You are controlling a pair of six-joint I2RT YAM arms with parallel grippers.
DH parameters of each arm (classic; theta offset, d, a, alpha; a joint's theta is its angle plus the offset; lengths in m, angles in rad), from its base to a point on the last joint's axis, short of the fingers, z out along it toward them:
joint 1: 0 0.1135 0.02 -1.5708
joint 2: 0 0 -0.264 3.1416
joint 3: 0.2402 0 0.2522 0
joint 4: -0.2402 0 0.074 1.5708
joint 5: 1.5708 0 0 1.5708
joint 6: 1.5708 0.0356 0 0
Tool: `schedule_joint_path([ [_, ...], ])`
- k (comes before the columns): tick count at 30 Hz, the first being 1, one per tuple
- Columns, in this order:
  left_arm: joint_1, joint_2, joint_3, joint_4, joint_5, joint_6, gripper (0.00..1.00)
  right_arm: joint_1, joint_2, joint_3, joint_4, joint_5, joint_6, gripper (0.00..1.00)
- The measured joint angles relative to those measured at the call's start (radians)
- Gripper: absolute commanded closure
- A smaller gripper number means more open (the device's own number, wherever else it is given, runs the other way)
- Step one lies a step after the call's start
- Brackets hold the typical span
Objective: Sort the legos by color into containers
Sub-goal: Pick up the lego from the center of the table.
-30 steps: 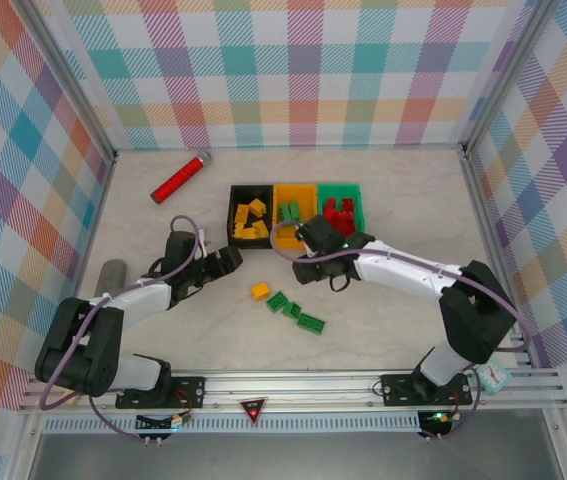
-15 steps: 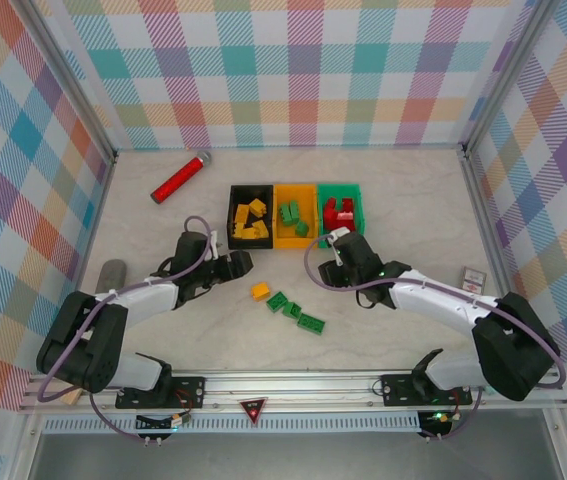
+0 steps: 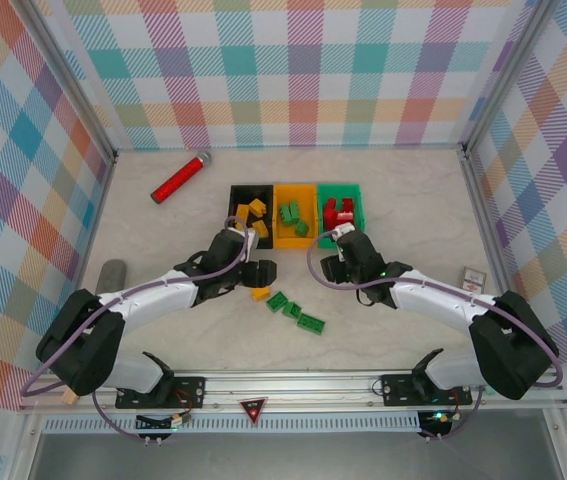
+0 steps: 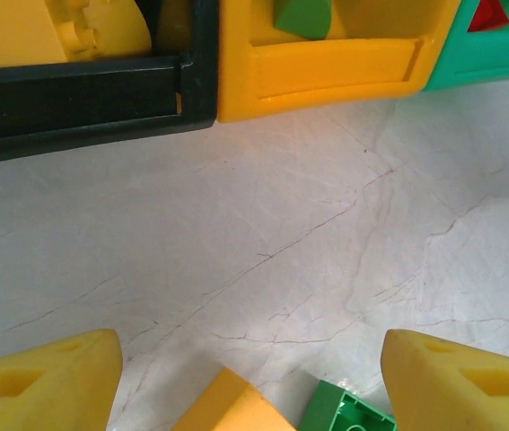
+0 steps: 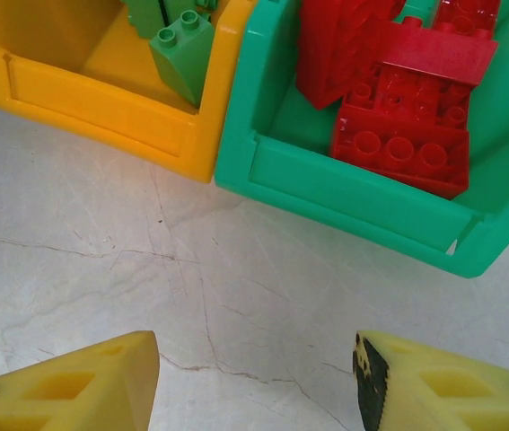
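Three containers stand in a row: a black one (image 3: pixel 247 214) holding yellow legos, an orange-yellow one (image 3: pixel 294 212) holding green legos (image 5: pixel 180 49), and a green one (image 3: pixel 341 208) holding red legos (image 5: pixel 404 135). A loose yellow lego (image 3: pixel 260 293) and three green legos (image 3: pixel 293 311) lie on the table in front of the row. My left gripper (image 3: pixel 260 274) hovers open just above the yellow lego (image 4: pixel 232 404), with a green lego (image 4: pixel 344 415) beside it. My right gripper (image 3: pixel 338 244) stands open and empty over bare table just short of the green container (image 5: pixel 353 193).
A long red cylinder (image 3: pixel 181 177) with a silver end lies at the back left. A grey cylinder (image 3: pixel 111 275) rests near the left wall. A small card (image 3: pixel 473 279) lies at the right. Plaid walls enclose the table on three sides.
My left gripper has moved right and forward, ending over the loose yellow lego. My right gripper has moved right from in front of the orange-yellow container to the table in front of the green one.
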Motion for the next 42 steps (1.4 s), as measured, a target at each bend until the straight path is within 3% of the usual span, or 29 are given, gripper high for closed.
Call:
schedule_joint_path([
  [4, 0.0, 0.0, 0.005, -0.07, -0.055, 0.016, 0.23, -0.006, -0.001, -0.006, 0.0, 0.008, 0.0, 0.4],
  [14, -0.006, 0.002, -0.001, -0.121, -0.008, 0.036, 0.3, -0.008, -0.001, -0.006, 0.0, 0.008, 0.003, 0.39],
  [31, -0.026, 0.135, -0.013, -0.045, 0.051, 0.04, 0.32, -0.008, 0.0, -0.006, 0.0, 0.007, 0.003, 0.39],
  [42, -0.03, 0.136, -0.011, -0.048, 0.046, 0.045, 0.55, -0.007, 0.002, -0.006, 0.0, -0.009, 0.003, 0.39],
])
